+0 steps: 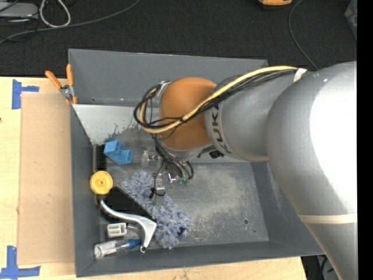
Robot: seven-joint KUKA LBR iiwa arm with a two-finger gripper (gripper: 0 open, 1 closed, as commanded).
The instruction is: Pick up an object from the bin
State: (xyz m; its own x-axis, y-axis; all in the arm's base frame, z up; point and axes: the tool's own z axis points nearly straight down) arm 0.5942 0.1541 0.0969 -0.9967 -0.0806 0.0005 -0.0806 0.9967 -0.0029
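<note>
My gripper (pixel 159 185) hangs below the orange wrist cover, near the middle of the bin. Its tip is right over the upper edge of a blue-grey fuzzy cloth (pixel 157 210) spread on the bin floor. A small blue plastic block (pixel 118 153) lies to the gripper's left, close to the bin's back-left slope. Further down and to the left is a yellow round cap (pixel 101 182). I cannot tell whether the tip touches the cloth.
A black flat piece (pixel 125 202) lies partly under the cloth at the left wall. On it rests a white curved handle (pixel 134 220), and a clear tube with a blue end (pixel 118 248) lies in the front-left corner. The big arm covers the bin's right side.
</note>
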